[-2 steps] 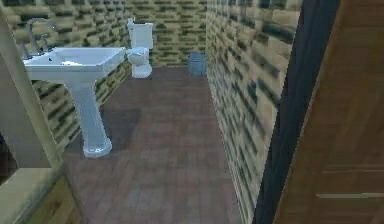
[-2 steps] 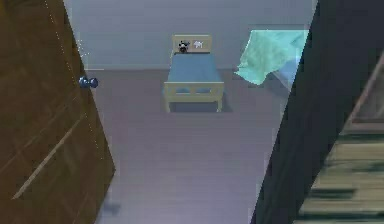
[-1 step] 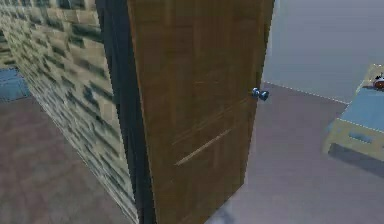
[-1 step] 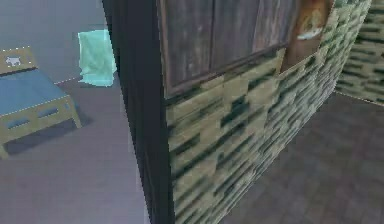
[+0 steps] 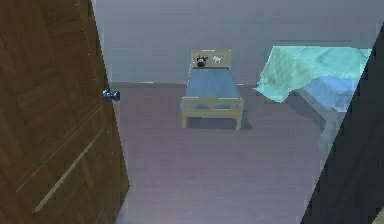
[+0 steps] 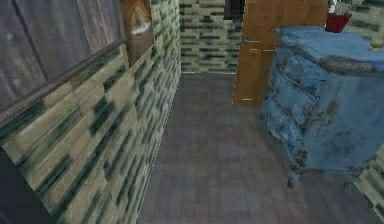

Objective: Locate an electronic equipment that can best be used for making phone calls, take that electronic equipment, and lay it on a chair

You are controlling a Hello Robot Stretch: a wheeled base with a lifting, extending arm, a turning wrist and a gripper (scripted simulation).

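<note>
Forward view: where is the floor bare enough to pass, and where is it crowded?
Bare floor lies between the wooden door and the small bed. A narrower strip runs between that bed and the large bed. It is crowded near the large bed.

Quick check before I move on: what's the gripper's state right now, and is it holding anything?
The gripper: cannot be told from these pictures.

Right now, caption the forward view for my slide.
Past an open wooden door, a small bed stands at the far wall beside a larger bed with a teal blanket.
</note>
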